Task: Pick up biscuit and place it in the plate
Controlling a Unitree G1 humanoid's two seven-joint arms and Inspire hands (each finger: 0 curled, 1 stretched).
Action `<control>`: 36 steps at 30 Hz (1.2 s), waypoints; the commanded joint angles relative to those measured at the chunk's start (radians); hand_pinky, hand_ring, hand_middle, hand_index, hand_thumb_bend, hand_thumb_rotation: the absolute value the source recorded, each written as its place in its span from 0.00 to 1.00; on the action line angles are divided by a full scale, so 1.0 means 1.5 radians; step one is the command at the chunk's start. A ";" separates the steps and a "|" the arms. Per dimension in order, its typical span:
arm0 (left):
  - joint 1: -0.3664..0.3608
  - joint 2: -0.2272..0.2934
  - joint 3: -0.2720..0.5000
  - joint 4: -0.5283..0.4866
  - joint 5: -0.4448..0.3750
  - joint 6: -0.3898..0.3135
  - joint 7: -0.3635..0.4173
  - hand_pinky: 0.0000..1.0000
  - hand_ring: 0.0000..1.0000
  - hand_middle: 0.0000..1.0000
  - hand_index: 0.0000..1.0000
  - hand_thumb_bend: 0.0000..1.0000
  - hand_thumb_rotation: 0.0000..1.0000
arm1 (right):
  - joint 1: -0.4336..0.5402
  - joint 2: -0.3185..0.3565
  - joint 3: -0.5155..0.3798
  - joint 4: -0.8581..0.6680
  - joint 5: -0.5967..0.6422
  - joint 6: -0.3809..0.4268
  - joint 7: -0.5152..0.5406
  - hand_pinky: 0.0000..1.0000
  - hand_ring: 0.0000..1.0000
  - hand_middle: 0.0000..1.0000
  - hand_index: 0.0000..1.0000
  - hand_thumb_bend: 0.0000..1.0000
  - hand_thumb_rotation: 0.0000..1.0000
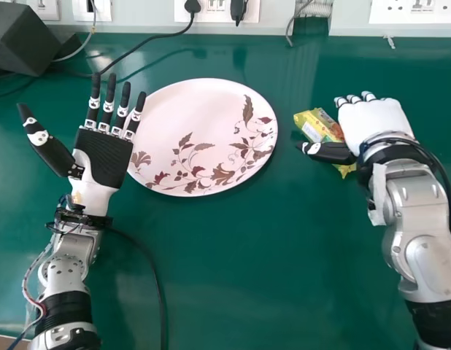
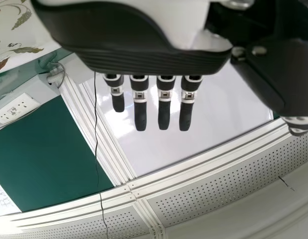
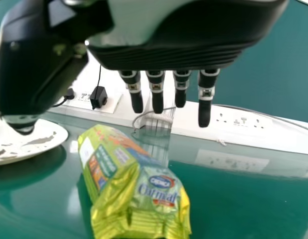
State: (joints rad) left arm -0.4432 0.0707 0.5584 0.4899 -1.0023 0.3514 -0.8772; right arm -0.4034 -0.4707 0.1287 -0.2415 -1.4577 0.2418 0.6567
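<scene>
A green table (image 1: pixel 233 270) seen from above, with a round, pinkish-white plate (image 1: pixel 193 109) on it, patterned with brown and reddish leaves. The biscuit packet (image 1: pixel 314 124), a yellow and green wrapper, lies on the table to the right of the plate, apart from it.

The right robot hand (image 1: pixel 375 120) is at the packet's right side, palm down, partly covering it from above. It grasps nothing — its fingers are straight, and its thumb points toward the plate. Whether it touches the wrapper, I cannot tell.

The left robot hand (image 1: pixel 105 157) is palm up by the plate's left side, released and empty, its straight fingers spread and pointing toward the far side of the table. Behind it, at the far left, sits a dark box (image 1: pixel 22 40); wall sockets (image 1: pixel 422 9) line the far edge.
</scene>
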 commanded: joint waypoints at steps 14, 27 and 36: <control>0.042 -0.024 0.003 0.039 0.001 0.011 -0.002 1.00 0.88 0.92 0.88 1.00 0.60 | -0.023 -0.022 0.026 0.069 0.008 0.024 0.002 0.79 0.92 1.00 1.00 0.96 0.32; 0.044 -0.023 0.000 0.040 0.006 0.004 -0.008 1.00 0.88 0.93 0.87 1.00 0.59 | -0.047 -0.015 0.056 0.113 0.005 0.052 -0.010 0.79 0.94 1.00 1.00 0.97 0.30; 0.045 -0.022 0.001 0.039 0.004 0.010 -0.007 0.98 0.86 0.92 0.88 1.00 0.60 | -0.071 0.024 0.079 0.149 0.003 0.112 -0.035 0.79 0.93 1.00 1.00 0.97 0.30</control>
State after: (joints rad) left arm -0.4427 0.0713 0.5619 0.4939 -1.0027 0.3554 -0.8811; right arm -0.4985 -0.4508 0.2353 -0.0291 -1.4535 0.3905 0.6192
